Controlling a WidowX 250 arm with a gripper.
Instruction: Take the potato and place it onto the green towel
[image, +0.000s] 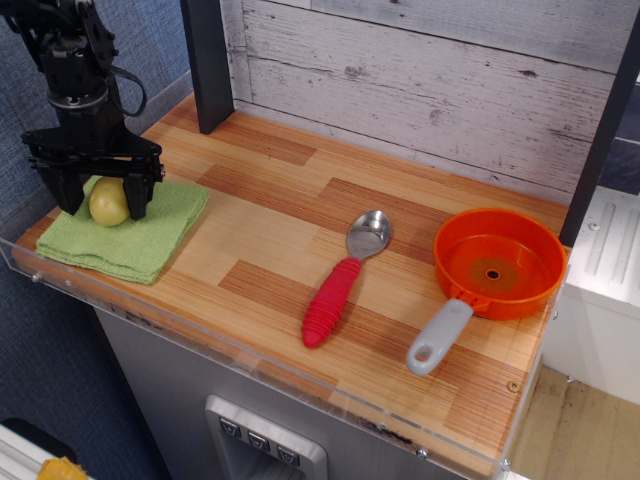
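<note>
Sitting on the green towel (125, 238) at the table's (290, 250) left end, the potato (109, 201) has the jaws straddling it, spread apart with a gap showing on the left side, so not clamped as far as I can tell. Right of the towel there's a red-handled spoon (340, 280), and further right an orange pan (495, 268).

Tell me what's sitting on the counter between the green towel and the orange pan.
In the one camera view, only the red-handled spoon lies between the green towel and the orange pan; the rest of that stretch is bare wood counter.
</note>
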